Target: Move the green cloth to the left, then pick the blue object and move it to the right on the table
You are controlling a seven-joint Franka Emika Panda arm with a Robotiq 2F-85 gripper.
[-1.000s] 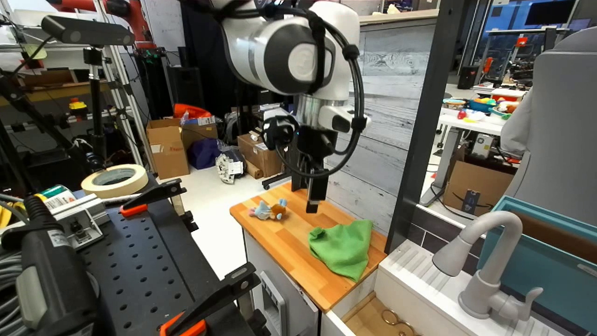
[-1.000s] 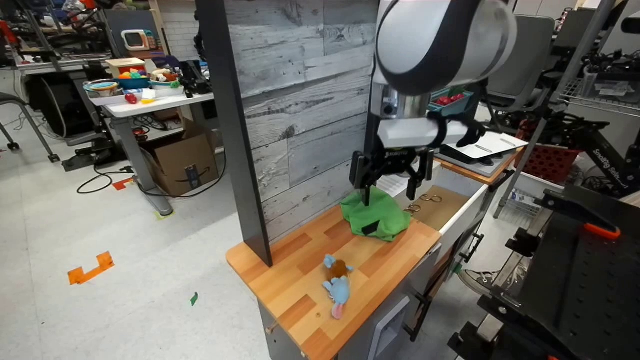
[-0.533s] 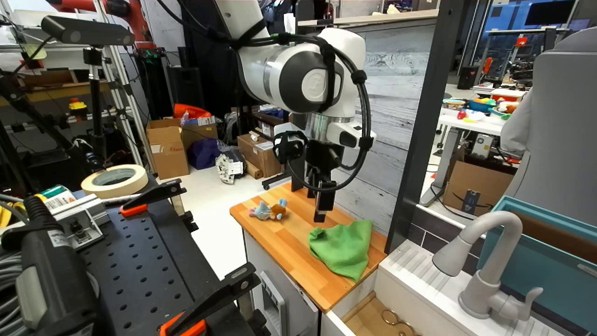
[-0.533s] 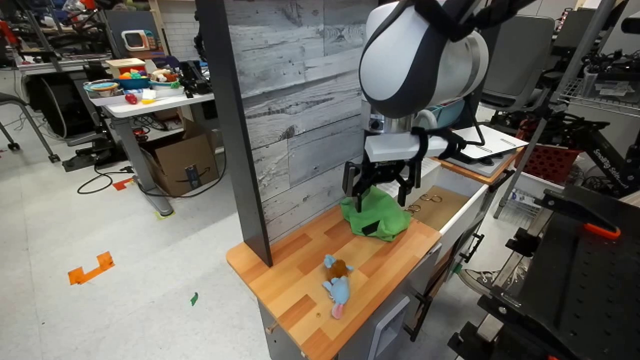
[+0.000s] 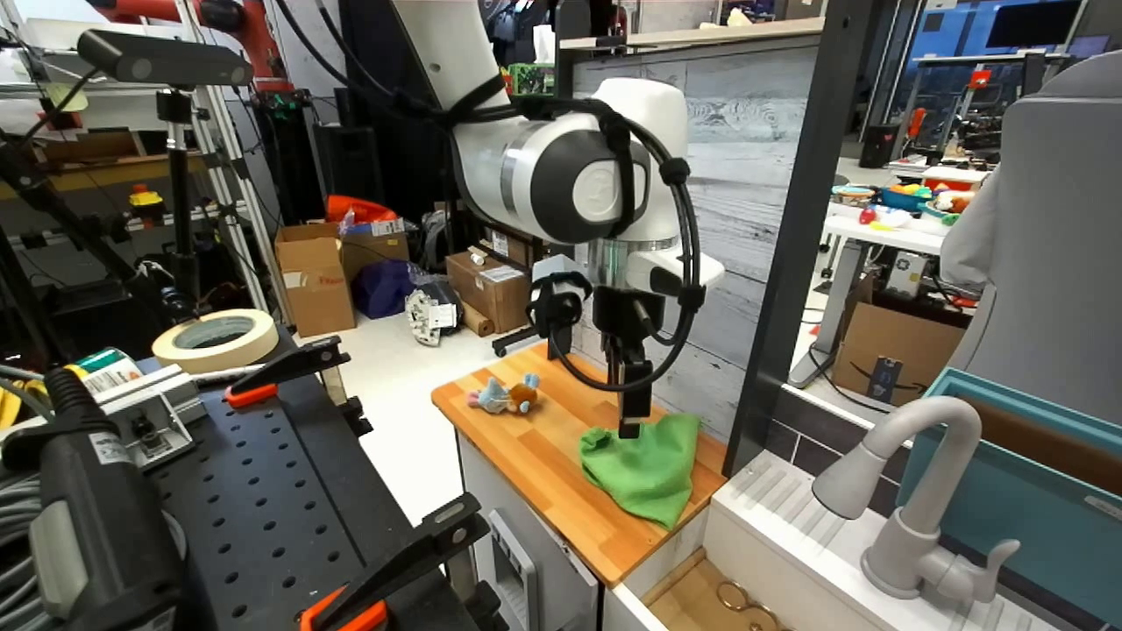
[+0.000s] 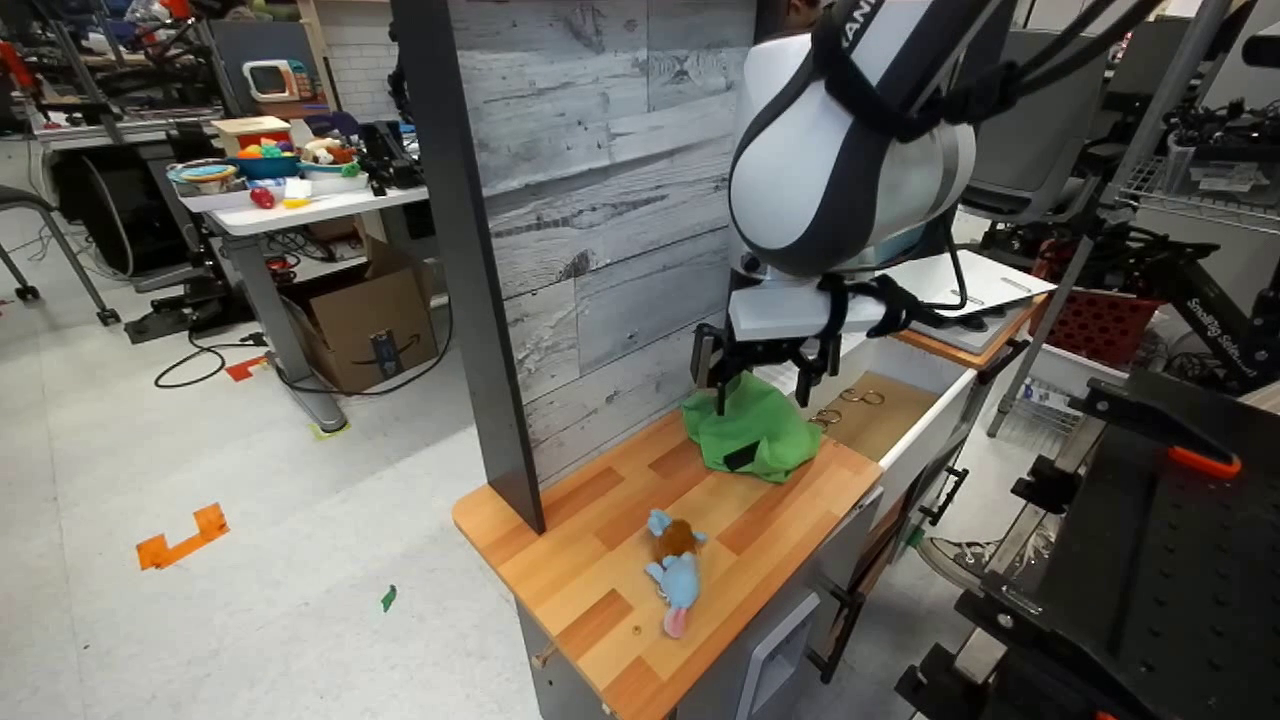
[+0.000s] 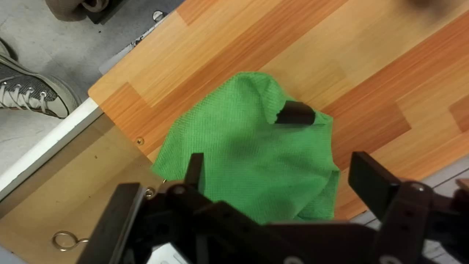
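Gripper [image 6: 762, 405] over green cloth [image 7: 253, 146], jaws spread wide. Cloth rumpled on table [image 6: 770, 530]; blue-and-brown toy [image 6: 679, 575] there too, well apart from cloth.

Green cloth [image 7: 253, 157]: one, textured, rumpled, loosely spread; we find it lying near the drawer [image 6: 900, 403]. Blue object [image 6: 679, 577]: plush, partly brown and pink, lying well apart from that drawer.

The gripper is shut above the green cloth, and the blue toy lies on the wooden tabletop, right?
Not shut: the wrist view shows the gripper open, its fingers wide apart, above the green cloth. The rest is right: the blue toy lies on the wooden tabletop in both exterior views.
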